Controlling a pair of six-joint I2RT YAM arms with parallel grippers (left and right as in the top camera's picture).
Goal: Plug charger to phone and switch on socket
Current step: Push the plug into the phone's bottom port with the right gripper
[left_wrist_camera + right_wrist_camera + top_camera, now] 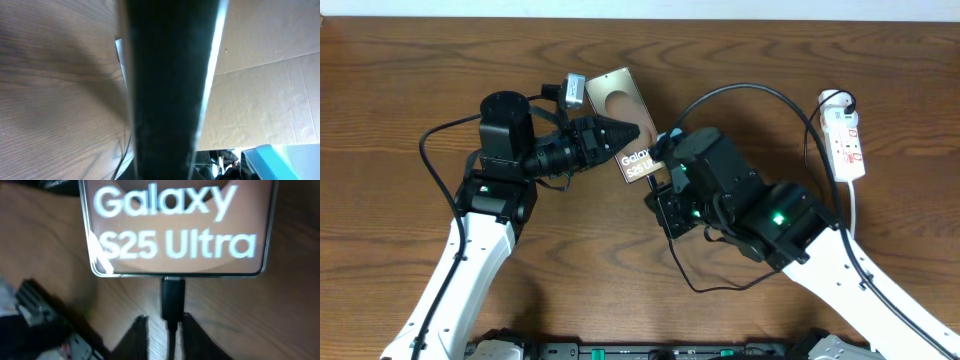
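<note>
The phone (620, 95) is held tilted above the table's middle, its "Galaxy" end toward my right arm. My left gripper (625, 133) is shut on the phone's side; in the left wrist view the phone (170, 90) fills the centre as a dark edge-on band. In the right wrist view the charger's black connector (172, 297) sits against the phone's (175, 225) lower edge. My right gripper (167, 325) is open, its fingers either side of the thin cable, and it shows just below the phone in the overhead view (665, 170). The charger cable (750, 90) arcs right toward the socket (845, 140).
The socket's white cord (853, 205) runs down the right side toward the front edge. The black cable loops over my right arm. Both arms crowd the table's middle. The wooden table top (400, 80) is bare at far left.
</note>
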